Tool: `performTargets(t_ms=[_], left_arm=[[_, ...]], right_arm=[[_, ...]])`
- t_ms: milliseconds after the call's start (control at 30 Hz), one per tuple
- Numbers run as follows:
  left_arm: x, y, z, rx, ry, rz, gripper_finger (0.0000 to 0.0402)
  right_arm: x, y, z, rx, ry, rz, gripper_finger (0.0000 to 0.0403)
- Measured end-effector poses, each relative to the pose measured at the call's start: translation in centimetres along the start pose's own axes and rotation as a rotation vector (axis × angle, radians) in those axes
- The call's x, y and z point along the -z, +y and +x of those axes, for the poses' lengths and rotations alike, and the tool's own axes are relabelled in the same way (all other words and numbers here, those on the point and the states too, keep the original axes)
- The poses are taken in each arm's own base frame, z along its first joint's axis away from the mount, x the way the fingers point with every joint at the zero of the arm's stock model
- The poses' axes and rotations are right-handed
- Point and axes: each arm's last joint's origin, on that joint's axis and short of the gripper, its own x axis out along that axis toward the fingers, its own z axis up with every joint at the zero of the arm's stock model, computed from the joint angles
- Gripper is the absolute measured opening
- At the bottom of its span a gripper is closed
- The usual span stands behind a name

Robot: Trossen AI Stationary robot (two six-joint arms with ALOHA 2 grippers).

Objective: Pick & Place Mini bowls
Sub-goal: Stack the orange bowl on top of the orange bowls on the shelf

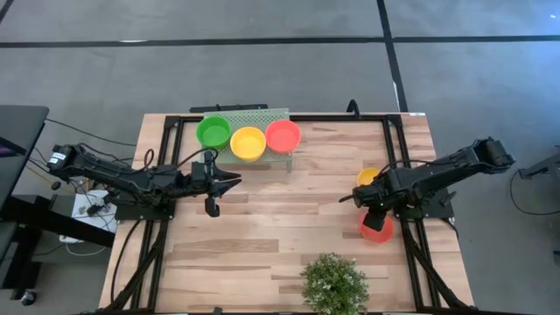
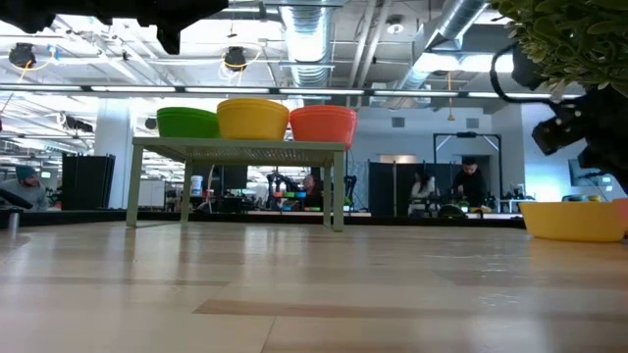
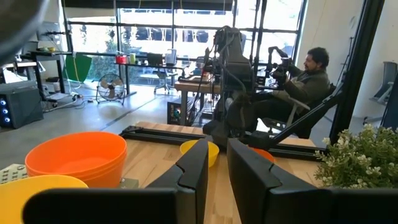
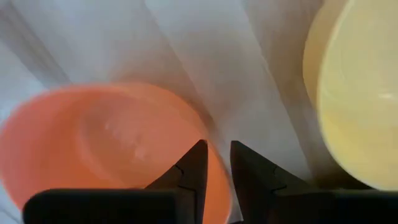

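three mini bowls were seen side by side on the pale green perforated stand [image 1: 254, 118] at the table's far edge: a green bowl [image 1: 213, 132], a yellow bowl [image 1: 248, 143] and a red-orange bowl [image 1: 283, 136]. well to the right of the stand, a second yellow bowl [image 1: 368, 176] and a second red-orange bowl [image 1: 377, 228] lay on the wooden table [image 1: 262, 236]. the right gripper [image 4: 215, 163] was held just above the rim of that second red-orange bowl, its fingers narrowly parted and straddling the rim, not visibly clamped on it. the left gripper [image 1: 229, 182] was hanging just in front of the stand, its fingers a slit apart with nothing between them. a potted plant [image 1: 334, 282] stood at the near edge, opposite the stand.
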Motion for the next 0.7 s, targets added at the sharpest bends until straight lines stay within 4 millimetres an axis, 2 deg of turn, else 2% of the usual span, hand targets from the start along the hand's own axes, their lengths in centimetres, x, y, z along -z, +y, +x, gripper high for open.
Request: performTargets(t_ms=[167,300,367,533,700], left_arm=[[0.0,0.0,0.0,0.000,-0.005,0.000,0.0062],[-0.1,0.0,0.0,0.000,-0.008,0.000,0.0062],[-0.1,0.0,0.0,0.000,-0.009,0.000,0.0062],[-0.1,0.0,0.0,0.000,-0.013,-0.002,0.0062],[-0.1,0.0,0.0,0.000,-0.012,-0.002,0.0062]], right_arm=[[-0.1,0.2,0.1,-0.051,0.006,-0.003,0.0013],[-0.4,0.6,-0.1,-0.111,-0.001,-0.001,0.0010],[-0.8,1.0,-0.9,-0.129,-0.022,0.009,0.0005],[-2.4,2.6,-4.8,-0.190,-0.162,0.018,0.0006],[-4.2,4.1,-10.5,-0.179,-0.472,-0.097,0.0003]])
